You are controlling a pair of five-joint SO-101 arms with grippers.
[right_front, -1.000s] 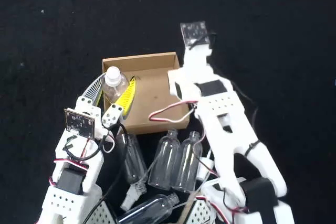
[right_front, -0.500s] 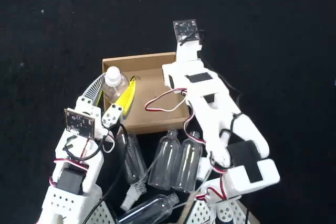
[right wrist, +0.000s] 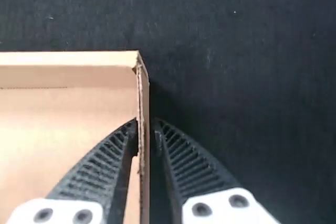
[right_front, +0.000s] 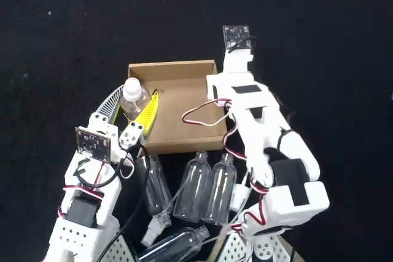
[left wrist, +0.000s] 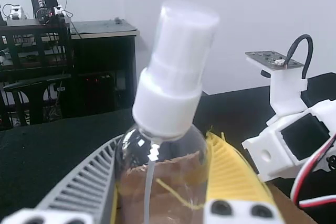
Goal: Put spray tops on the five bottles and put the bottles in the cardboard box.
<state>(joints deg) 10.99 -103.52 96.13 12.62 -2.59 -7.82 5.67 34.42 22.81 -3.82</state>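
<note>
Your left gripper (right_front: 137,93) is clamped around the clear plastic bottle with the white spray top (left wrist: 163,171), holding it upright above the edge of the brown cardboard box (right_front: 172,69), ready for lowering in. Your right gripper (right wrist: 144,127) pinches the box's side wall, fingers nearly together (probably to steady it).

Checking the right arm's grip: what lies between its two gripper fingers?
A side wall of the cardboard box stands edge-on between the fingers of the right gripper, as the right wrist view shows.
</note>
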